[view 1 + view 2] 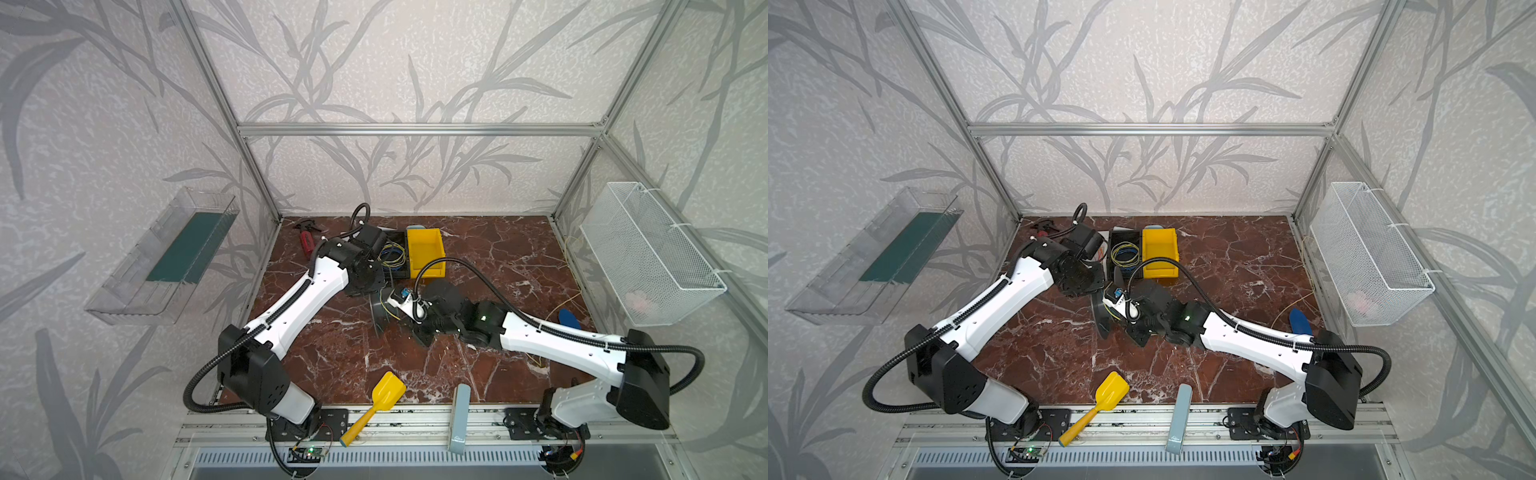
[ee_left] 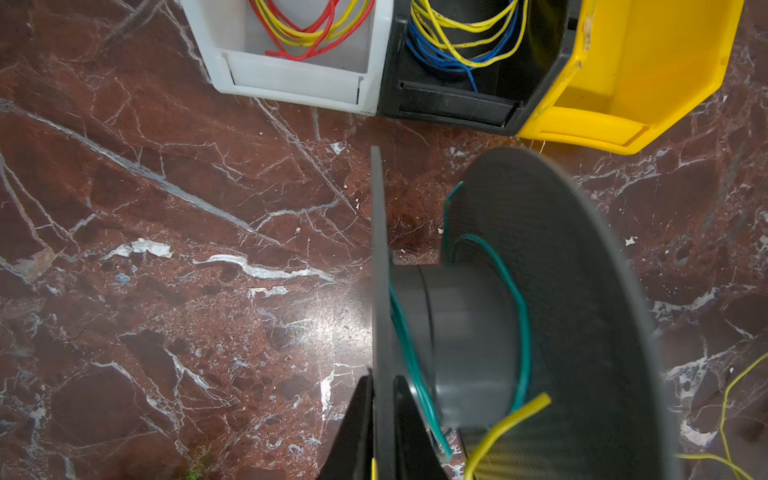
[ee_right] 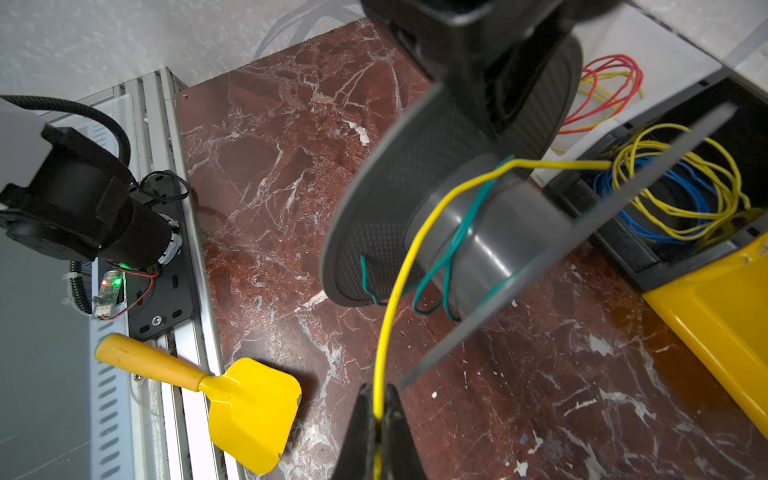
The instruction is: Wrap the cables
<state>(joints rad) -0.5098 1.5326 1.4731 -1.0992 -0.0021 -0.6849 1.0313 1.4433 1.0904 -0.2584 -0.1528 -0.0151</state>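
Observation:
A grey spool [image 1: 379, 313] [image 3: 490, 232] stands tilted in the middle of the marble table, in front of the bins. My left gripper [image 2: 383, 378] is opening at the edge of one of its flanges, a finger on each side. A thin green wire [image 3: 457, 237] lies in loose turns round the hub [image 2: 465, 332]. The yellow cable [image 3: 399, 282] runs from my right gripper [image 3: 378, 388], which is shut on it, up over the hub, and its free end [image 2: 536, 403] pokes out past it. More of the cable [image 1: 565, 301] trails over the table's right side.
Behind the spool stand a white bin [image 2: 291, 79] with red and yellow wires, a black bin [image 2: 449, 99] with blue and yellow wires, and a yellow bin [image 1: 426, 251]. A yellow scoop [image 1: 380, 399] and a grey-blue bar [image 1: 460, 415] lie at the front edge. A red-handled tool [image 1: 306, 241] lies back left.

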